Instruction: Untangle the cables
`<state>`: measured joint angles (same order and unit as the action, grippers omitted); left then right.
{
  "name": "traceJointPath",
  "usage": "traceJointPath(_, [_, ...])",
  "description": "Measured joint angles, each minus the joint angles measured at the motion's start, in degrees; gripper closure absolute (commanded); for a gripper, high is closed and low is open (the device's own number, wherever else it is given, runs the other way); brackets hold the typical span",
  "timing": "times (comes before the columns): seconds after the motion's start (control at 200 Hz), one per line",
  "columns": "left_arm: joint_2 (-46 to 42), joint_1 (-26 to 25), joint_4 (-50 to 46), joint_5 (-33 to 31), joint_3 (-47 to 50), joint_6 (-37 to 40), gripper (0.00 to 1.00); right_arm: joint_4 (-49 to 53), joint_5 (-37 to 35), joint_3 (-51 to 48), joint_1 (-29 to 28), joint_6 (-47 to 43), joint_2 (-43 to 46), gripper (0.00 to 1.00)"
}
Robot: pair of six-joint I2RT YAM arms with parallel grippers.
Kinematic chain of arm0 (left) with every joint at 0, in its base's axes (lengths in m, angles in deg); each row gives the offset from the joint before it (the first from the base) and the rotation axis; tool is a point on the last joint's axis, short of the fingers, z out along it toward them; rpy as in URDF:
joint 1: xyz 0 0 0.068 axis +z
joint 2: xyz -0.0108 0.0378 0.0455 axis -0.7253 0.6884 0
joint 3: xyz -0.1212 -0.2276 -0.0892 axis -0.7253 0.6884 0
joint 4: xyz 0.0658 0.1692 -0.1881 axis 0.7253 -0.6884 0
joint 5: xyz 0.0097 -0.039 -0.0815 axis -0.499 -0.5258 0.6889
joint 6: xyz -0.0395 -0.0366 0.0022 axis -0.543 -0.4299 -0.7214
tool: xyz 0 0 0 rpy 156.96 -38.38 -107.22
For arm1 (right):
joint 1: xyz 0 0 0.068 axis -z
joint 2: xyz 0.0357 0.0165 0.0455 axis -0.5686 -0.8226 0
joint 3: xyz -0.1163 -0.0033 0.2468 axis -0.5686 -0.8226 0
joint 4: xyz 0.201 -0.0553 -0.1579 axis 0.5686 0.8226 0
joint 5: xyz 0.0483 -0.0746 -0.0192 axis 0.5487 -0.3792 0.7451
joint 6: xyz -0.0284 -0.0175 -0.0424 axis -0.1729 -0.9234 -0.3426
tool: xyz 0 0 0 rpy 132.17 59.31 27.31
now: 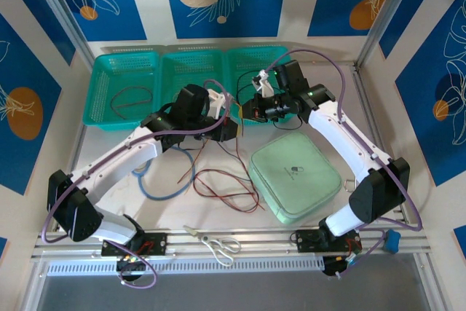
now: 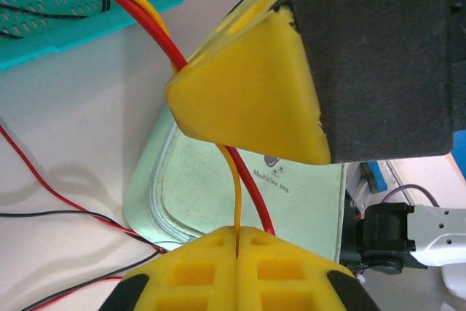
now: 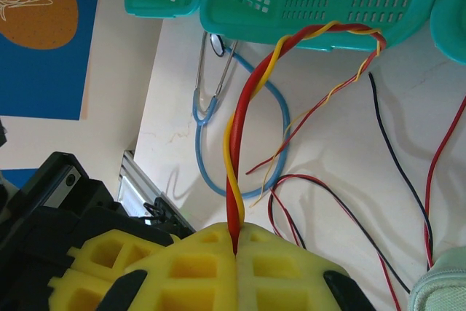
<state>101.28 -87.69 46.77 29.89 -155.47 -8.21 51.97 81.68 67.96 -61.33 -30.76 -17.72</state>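
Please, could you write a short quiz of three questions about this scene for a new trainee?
1. True or false: the right gripper is shut on a twisted red and yellow cable pair.
2. What lies at the table's near edge, between the arm bases? A) scissors B) a spoon C) a cup
3. Fill in: the left gripper pinches a cable of the colour ___.
Key: 1 true; 2 A; 3 yellow.
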Motion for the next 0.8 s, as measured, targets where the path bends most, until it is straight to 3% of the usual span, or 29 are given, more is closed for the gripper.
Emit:
traceJointPath(0.04, [0.0,0.0,0.0,-0.3,0.0,0.0,1.00,0.0,0.0,0.0,0.0,0.0,0.0,0.96])
traceJointPath(0.185, [0.0,-0.1,0.0,-1.5,0.2,0.0,1.00,0.0,0.7,0.0,0.0,0.3,0.0,0.68])
traceJointPath(0.25, [0.0,-0.1,0.2,-2.6,0.5,-0.3,1.00,-0.2,1.1,-0.1,0.1,0.5,0.0,0.61])
traceJointPath(0.39, [0.0,-0.1,0.4,-4.3,0.7,-1.0,1.00,-1.2,2.3,-1.9,0.9,1.2,0.5,0.56])
traceJointPath(0.8, [0.0,0.0,1.0,-4.9,0.7,-1.1,1.00,-2.2,4.7,-8.6,4.8,3.5,5.5,0.56])
